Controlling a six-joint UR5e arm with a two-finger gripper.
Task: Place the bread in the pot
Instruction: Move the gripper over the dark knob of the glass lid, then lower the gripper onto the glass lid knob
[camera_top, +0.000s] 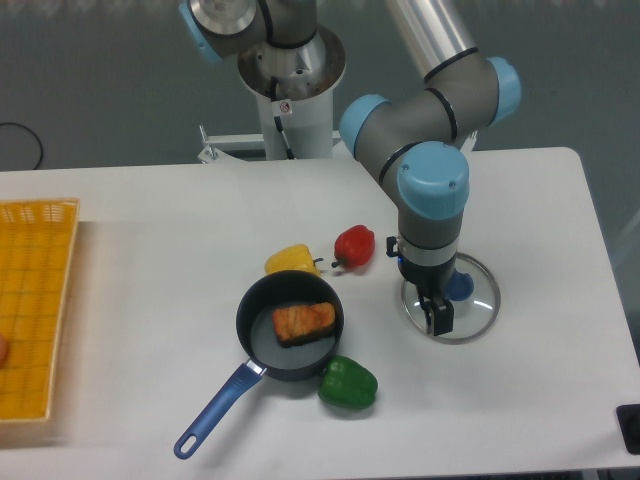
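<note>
The claw (440, 318) hangs over the glass lid (478, 312), holding nothing; it's parted wide. The bread (304, 322) lies in the pot (262, 322), off to the claw's left side.

The arm (430, 110) reaches from its base at the far side toward the right, its wrist pointing straight down. The gripper (438, 315) hangs low, fingers wide apart.
</note>
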